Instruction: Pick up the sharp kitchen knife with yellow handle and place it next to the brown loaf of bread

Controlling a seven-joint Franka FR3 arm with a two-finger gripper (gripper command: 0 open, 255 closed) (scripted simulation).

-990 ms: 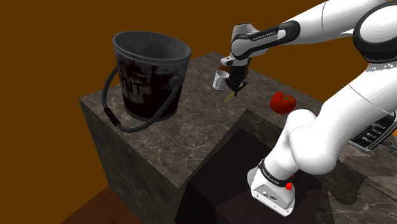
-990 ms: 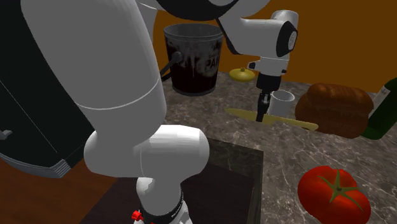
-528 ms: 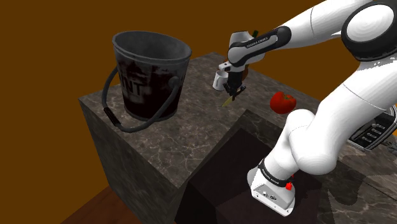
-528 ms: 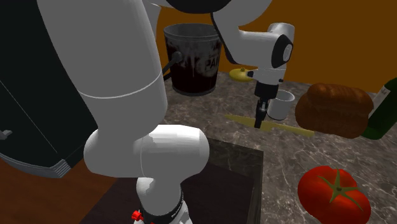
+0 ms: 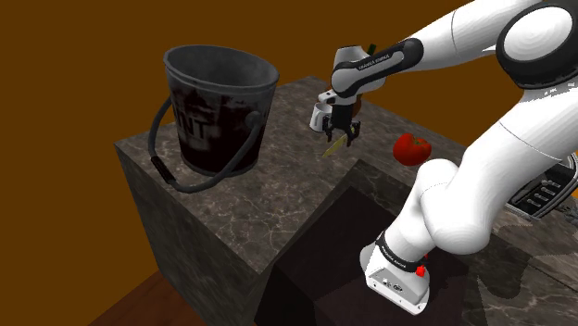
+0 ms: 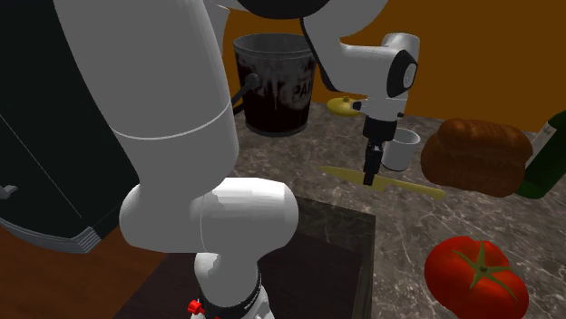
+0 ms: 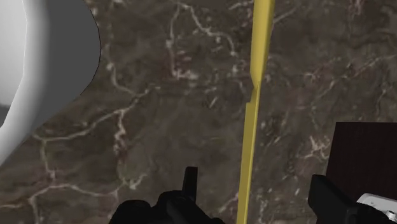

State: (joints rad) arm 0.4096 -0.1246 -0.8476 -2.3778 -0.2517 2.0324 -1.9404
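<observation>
Two containers stand by the gripper (image 6: 368,178): a white cup (image 6: 400,149) just beside it, a dark bucket (image 6: 275,82) farther off. Its fingers (image 7: 327,197) are spread, the yellow knife (image 7: 257,95) lying flat on the marble counter (image 6: 304,159) between them; the brown loaf (image 6: 476,154) sits just past the cup.

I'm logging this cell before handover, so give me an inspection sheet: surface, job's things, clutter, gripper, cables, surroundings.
Surface: dark veined marble counter.
Job's things: slim all-yellow knife lying flat on the counter, one end near the brown bread loaf.
Clutter: dark grey bucket with hoop handle; white cup; red tomato; dark green bottle; small yellow item near the bucket.
Gripper: black two-finger gripper open, straddling the knife without touching it.
Cables: nothing seen.
Surroundings: orange-brown wall; wooden floor below the counter.
</observation>
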